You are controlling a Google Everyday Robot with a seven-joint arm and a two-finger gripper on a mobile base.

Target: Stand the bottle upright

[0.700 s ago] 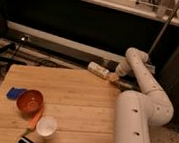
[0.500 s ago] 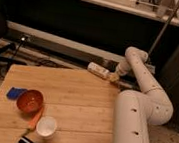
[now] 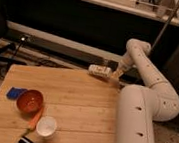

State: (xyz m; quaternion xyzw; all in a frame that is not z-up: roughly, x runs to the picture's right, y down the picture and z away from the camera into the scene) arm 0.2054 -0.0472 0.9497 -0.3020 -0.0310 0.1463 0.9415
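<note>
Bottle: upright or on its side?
On its side. The bottle lies horizontal at the table's far edge, with the tool at one end of it.

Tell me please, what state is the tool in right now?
Tool: at the far edge of the table, at the right end of the horizontal bottle; partly open and still opening; whether it is holding the bottle cannot be told.

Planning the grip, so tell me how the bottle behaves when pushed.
The bottle is a cylinder lying on its side at the table's far edge, so a nudge could roll it off. It looks small, probably light. The gripper sits at one end.
</note>
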